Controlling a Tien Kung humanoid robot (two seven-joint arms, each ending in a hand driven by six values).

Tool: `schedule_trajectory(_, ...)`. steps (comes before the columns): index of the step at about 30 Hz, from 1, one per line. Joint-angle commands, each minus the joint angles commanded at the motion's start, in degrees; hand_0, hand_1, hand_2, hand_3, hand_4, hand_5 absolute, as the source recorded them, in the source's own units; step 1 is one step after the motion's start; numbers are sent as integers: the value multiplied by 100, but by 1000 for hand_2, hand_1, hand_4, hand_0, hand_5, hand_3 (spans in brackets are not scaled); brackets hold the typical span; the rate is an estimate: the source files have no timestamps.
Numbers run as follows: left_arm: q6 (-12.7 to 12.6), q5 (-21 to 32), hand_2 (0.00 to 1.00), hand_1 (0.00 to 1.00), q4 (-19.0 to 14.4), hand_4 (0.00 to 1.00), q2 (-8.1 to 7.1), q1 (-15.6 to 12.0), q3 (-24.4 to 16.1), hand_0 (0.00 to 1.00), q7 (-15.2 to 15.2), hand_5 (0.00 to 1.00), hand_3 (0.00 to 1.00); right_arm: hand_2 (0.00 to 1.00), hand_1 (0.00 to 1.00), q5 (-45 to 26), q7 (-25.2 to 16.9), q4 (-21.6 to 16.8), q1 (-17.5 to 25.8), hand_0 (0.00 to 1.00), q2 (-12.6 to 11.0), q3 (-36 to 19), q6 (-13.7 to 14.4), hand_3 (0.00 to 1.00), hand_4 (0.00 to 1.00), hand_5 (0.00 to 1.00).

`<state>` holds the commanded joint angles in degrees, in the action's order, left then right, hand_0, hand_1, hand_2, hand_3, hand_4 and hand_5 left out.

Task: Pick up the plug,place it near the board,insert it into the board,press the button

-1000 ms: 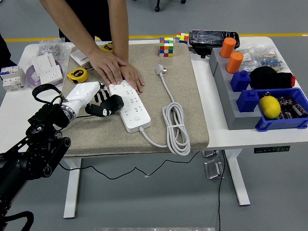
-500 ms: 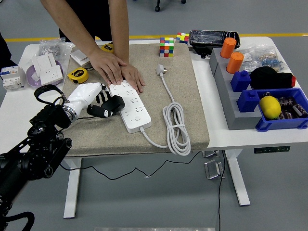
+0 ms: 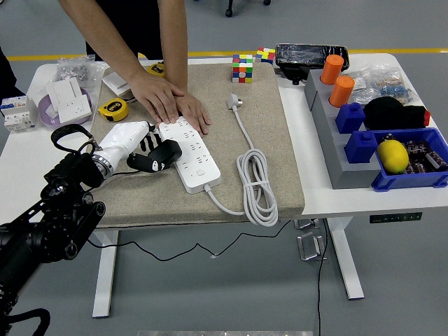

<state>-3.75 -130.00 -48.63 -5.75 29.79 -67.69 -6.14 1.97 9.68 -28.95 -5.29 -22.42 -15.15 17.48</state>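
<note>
Resting beside the long white power strip (image 3: 190,154), our left hand (image 3: 143,148) holds a black plug, while a person's hands (image 3: 170,102) press the strip's far end.

White table (image 3: 318,182) carries a beige mat (image 3: 273,150).

White board (image 3: 191,153) and white plug (image 3: 234,102) on a beige mat (image 3: 273,140); multicoloured cube (image 3: 242,68).
</note>
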Motion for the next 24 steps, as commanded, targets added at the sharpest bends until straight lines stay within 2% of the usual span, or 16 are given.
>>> schedule_trajectory(2, -6, 0, 342, 416, 1, 542, 0, 9, -8, 554, -4, 139, 400, 824, 845, -16, -4, 1, -2, 853, -3, 1, -2, 831, 998, 998)
schedule_trajectory(7, -5, 0, 342, 416, 13, 542, -6, 34, -18, 554, -11, 139, 400, 824, 845, -61, -11, 4, -17, 853, -8, -16, -10, 831, 998, 998)
schedule_trajectory(8, -2, 0, 426, 513, 18, 766, -7, 36, -22, 588, -14, 193, 445, 824, 849, -73, -13, 7, -19, 866, -7, -21, -9, 832, 998, 998)
schedule_trajectory(13, 32, 0, 426, 513, 38, 766, -7, 49, -35, 588, -19, 193, 445, 824, 849, -187, 0, 28, -23, 866, 2, -14, -22, 832, 998, 998)
schedule_trajectory(14, 39, 0, 530, 668, 41, 875, -7, 51, -39, 656, -18, 242, 496, 835, 894, -206, 12, 33, -25, 953, 3, -8, -28, 834, 998, 998)
schedule_trajectory(19, 57, 0, 530, 668, 55, 875, -7, 56, -55, 656, -14, 242, 496, 835, 894, -289, 65, 55, -30, 953, 2, 10, -47, 834, 998, 998)
schedule_trajectory(20, 60, 0, 688, 768, 58, 939, -6, 56, -57, 712, -13, 272, 575, 847, 917, -300, 73, 59, -29, 998, 2, 15, -51, 839, 998, 998)
schedule_trajectory(24, 77, 0, 688, 768, 68, 939, -2, 60, -68, 712, -7, 272, 575, 847, 917, -352, 98, 74, -29, 998, 0, 21, -73, 839, 998, 998)
